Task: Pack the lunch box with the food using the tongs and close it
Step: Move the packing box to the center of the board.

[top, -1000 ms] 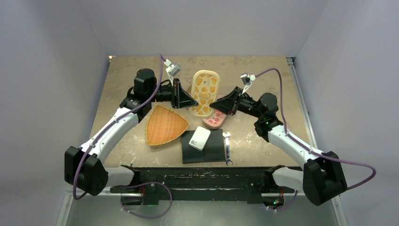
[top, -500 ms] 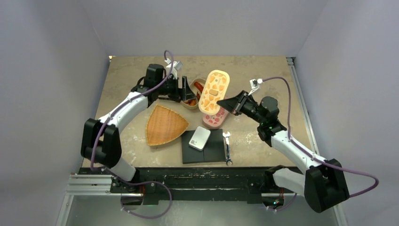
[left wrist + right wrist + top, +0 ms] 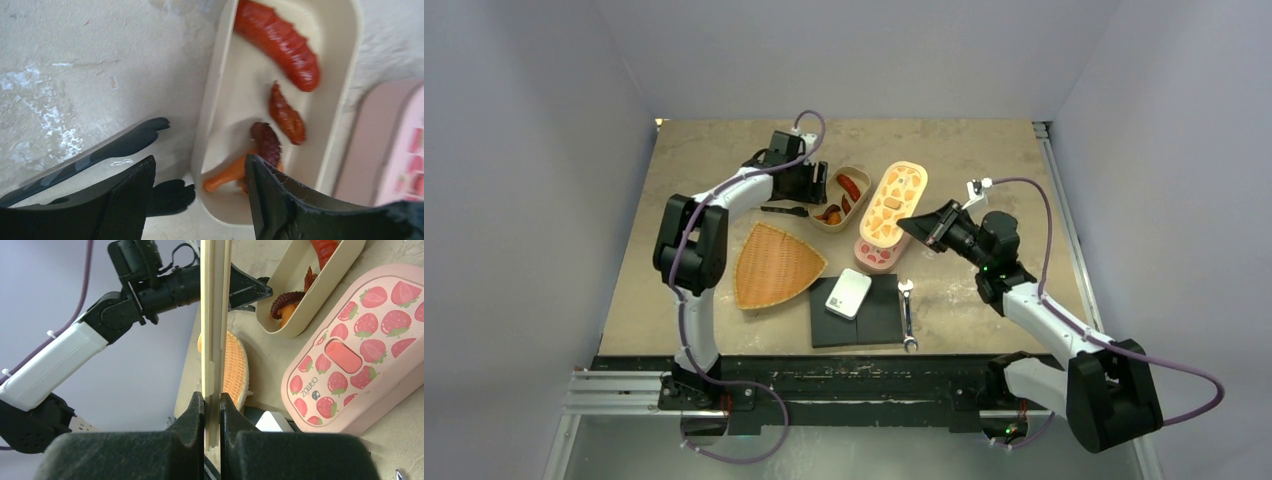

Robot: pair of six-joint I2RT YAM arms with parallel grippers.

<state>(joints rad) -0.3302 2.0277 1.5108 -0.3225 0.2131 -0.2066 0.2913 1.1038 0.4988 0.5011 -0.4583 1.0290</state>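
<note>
The beige lunch box (image 3: 212,120) stands open at the back of the table, its rim (image 3: 865,178) showing in the top view. The food lies inside: a red sausage (image 3: 277,42), a smaller red piece (image 3: 287,115) and orange and dark pieces (image 3: 262,150). My left gripper (image 3: 197,197) hovers open over the tongs, holding nothing. The tongs (image 3: 127,145) lie on the table just left of the box (image 3: 784,210). My right gripper (image 3: 212,405) is shut on the edge of the orange-patterned lid (image 3: 894,203), held tilted to the right of the box.
A pink strawberry box (image 3: 874,255) sits under the raised lid. A wicker basket (image 3: 774,265) lies front left. To the right of it are a black mat (image 3: 879,322), a small white box (image 3: 848,293) and a silver wrench (image 3: 908,315).
The right gripper has carried the raised lid right, bringing the food into view from above. The left arm swung toward the back and its gripper opened.
</note>
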